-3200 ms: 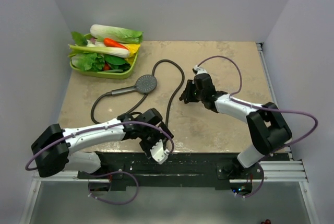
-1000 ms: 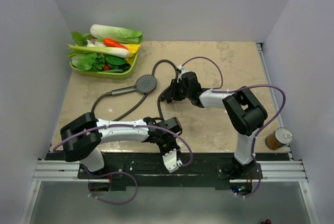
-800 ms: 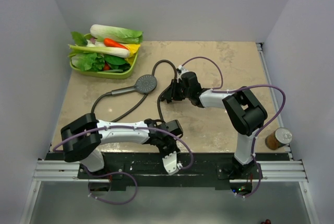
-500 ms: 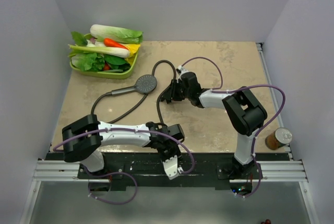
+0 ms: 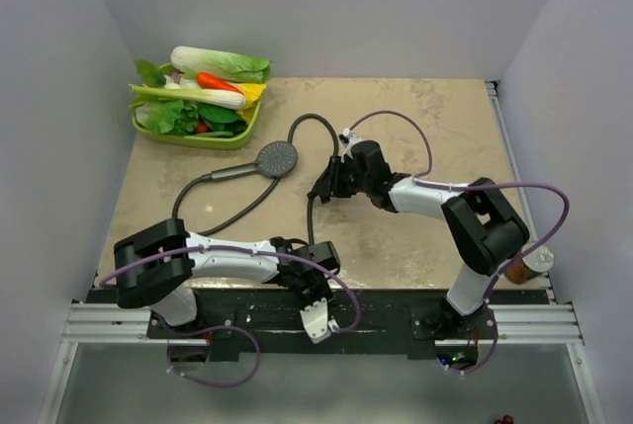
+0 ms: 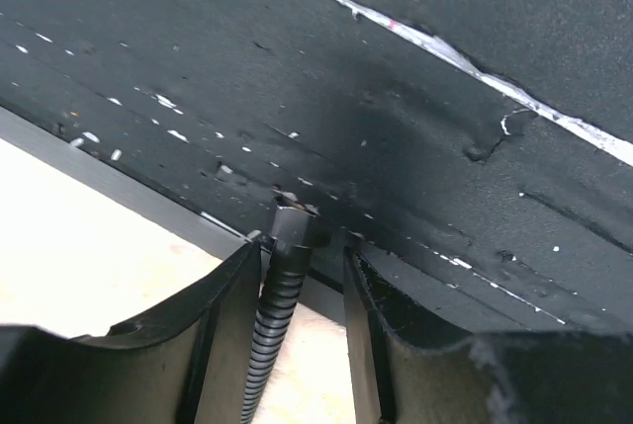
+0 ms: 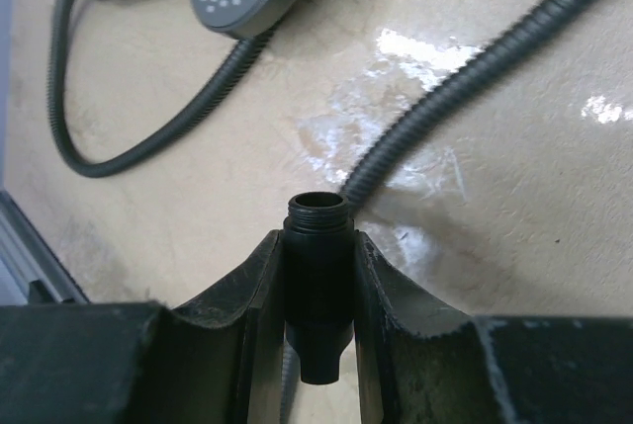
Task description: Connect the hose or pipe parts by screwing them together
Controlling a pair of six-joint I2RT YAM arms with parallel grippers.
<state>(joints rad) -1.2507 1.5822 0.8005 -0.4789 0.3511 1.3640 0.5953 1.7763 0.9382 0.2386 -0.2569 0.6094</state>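
Nothing is screwed together yet. The right jaws grip a threaded fitting [image 7: 317,266]. The left jaws stand loosely open around the hose end [image 6: 295,231] at the table's [image 5: 425,118] six o'clock edge. Threading remains.

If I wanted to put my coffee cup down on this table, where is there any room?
Bare table lies at the far right, beyond the right arm. The middle is crowded with the shower head, looping hose and right gripper; the vegetable tray fills the far left.
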